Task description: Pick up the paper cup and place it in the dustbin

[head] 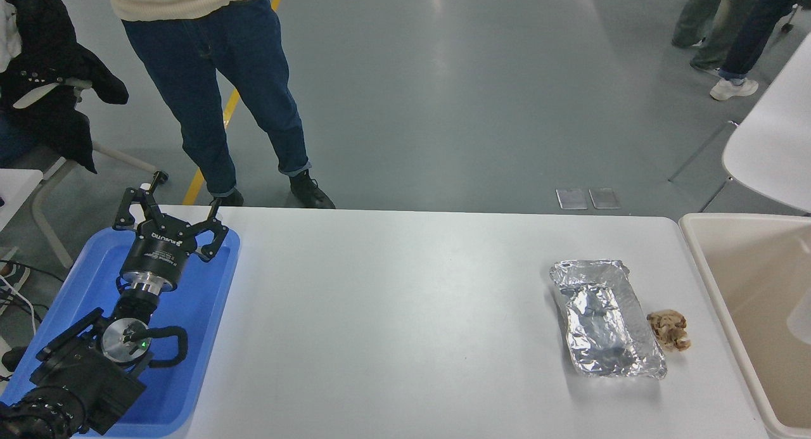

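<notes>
The paper cup [800, 322] shows only as a pale blurred shape inside the dustbin, at the picture's right edge. The dustbin [720, 299] is a large cream-beige bin with a thick rim, standing against the table's right end. My left gripper [174, 199] is open and empty, parked over the blue tray at the lower left. My right arm and gripper are out of view.
A crumpled silver foil tray [605, 318] lies on the table's right part, with a small brown crumpled scrap [668, 329] beside it. A flat blue tray [190, 337] sits at the left end. A person in jeans [215, 78] stands at the far left side.
</notes>
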`<act>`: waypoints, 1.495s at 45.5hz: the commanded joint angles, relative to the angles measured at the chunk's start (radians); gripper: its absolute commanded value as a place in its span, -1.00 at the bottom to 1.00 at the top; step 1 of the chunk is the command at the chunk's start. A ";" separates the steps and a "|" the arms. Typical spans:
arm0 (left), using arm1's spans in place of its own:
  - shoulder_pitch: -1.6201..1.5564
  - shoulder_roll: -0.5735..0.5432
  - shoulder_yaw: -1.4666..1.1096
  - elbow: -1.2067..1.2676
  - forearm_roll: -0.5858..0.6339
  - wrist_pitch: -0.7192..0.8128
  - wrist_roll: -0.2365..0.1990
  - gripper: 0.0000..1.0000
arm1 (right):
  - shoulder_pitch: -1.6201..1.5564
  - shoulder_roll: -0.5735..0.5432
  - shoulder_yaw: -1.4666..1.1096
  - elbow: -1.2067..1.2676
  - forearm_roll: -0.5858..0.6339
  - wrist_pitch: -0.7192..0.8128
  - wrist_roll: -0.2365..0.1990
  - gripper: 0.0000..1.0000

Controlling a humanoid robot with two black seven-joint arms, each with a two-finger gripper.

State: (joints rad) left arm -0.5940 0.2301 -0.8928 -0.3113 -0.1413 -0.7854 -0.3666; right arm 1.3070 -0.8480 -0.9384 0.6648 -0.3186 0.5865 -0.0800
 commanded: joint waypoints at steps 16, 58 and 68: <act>-0.001 0.000 0.000 0.000 0.000 0.000 0.000 1.00 | -0.479 0.199 0.398 -0.430 0.001 -0.358 -0.003 -1.00; -0.001 0.000 0.000 0.000 0.000 0.000 0.002 1.00 | -0.632 0.359 0.397 -0.596 0.003 -0.675 -0.006 0.98; -0.001 0.000 0.000 0.000 0.000 0.000 0.000 1.00 | -0.626 0.359 0.401 -0.574 0.004 -0.674 -0.007 0.98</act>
State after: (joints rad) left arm -0.5952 0.2300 -0.8928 -0.3114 -0.1411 -0.7854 -0.3655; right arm 0.6785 -0.4993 -0.5414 0.0732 -0.3161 -0.0651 -0.0862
